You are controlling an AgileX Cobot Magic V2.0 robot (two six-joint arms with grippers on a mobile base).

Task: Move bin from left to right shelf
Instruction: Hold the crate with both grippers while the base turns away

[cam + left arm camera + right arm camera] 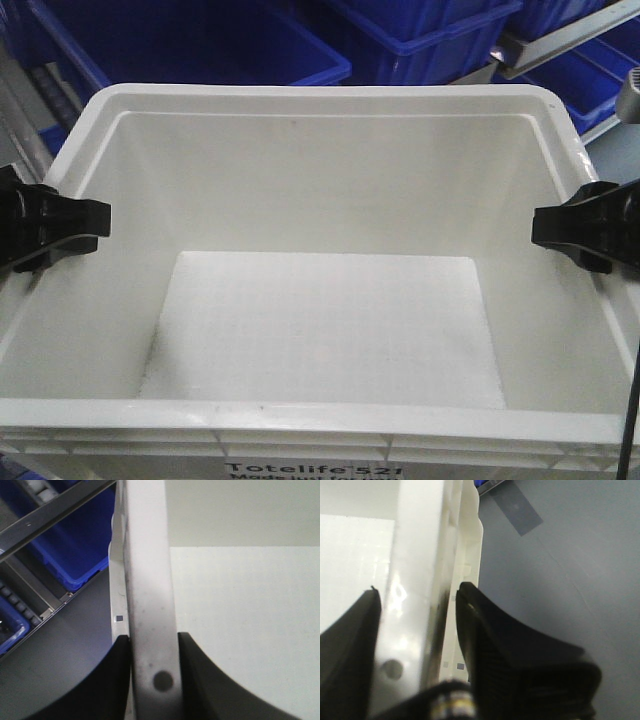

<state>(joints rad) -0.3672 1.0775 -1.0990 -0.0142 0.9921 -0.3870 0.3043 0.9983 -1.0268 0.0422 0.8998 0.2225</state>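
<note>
The white bin [320, 300] fills the front view, empty, with black "Totelife 521" print on its near wall. My left gripper [95, 222] clamps the bin's left rim and my right gripper [545, 228] clamps its right rim. In the left wrist view the bin rim [150, 580] runs between the two black fingers of the left gripper [154, 642], which press on both sides of it. In the right wrist view the right gripper [418, 592] straddles the bin rim [417, 540] the same way. The right shelf is partly in view.
Blue bins [200, 45] [420, 30] stand close behind the white bin. A metal rack rail [560, 40] crosses the top right. To the left, a steel rail with grey rollers [50, 510] and a blue bin [75, 545] sit below. Grey floor [570, 555] lies to the right.
</note>
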